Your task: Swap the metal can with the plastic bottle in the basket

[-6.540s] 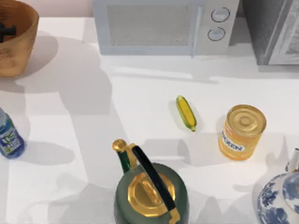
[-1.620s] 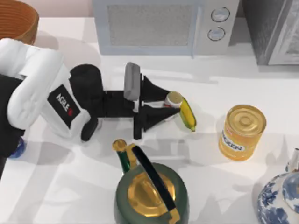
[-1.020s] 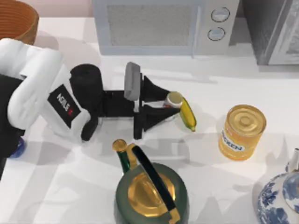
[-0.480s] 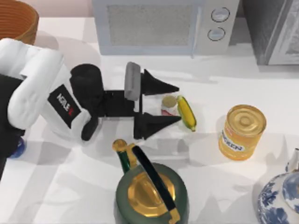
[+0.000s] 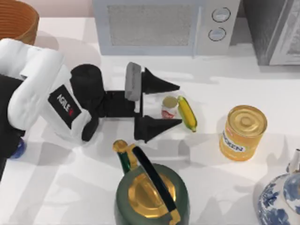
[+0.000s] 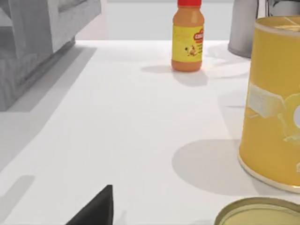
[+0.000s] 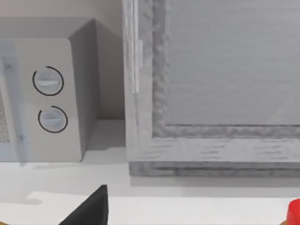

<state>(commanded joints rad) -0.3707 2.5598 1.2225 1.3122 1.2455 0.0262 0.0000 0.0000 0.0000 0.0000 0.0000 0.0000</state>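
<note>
The left gripper (image 5: 174, 105) lies near the table's centre, fingers spread wide apart. The metal can (image 5: 169, 107) stands upright between them, untouched, with the corn cob (image 5: 186, 113) at its 3 o'clock.

We found the metal can (image 5: 168, 107) hemmed by the corn cob (image 5: 186, 113) just beside it, the kettle (image 5: 150, 187) nearby, bare counter (image 5: 225, 86) beyond.

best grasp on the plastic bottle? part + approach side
Judging from the top view: only a sliver of the bottle peeks out under the left arm at the table's left edge. Probably its body, taken side-on. The left gripper sits open around the can.
</note>
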